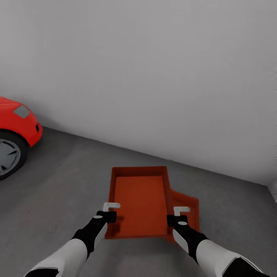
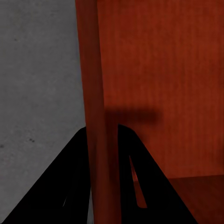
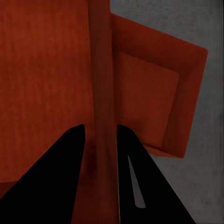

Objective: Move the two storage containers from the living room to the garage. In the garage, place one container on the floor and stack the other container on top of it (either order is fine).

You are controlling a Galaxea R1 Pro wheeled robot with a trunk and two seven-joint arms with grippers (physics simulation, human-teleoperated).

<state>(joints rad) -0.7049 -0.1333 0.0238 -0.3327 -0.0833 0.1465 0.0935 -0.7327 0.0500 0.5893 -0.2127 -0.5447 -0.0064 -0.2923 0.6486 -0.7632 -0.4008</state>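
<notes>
Head view: upper container (image 1: 140, 202) between left end effector (image 1: 109, 212) and right end effector (image 1: 177, 217).

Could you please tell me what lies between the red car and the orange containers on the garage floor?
Nothing: in the head view, only bare grey floor stretches between the red car and the upper container.

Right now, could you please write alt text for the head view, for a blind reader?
Both grippers, left gripper and right gripper, clamp opposite walls of the upper container over the lower container on the garage floor; a red car stands left.
</notes>
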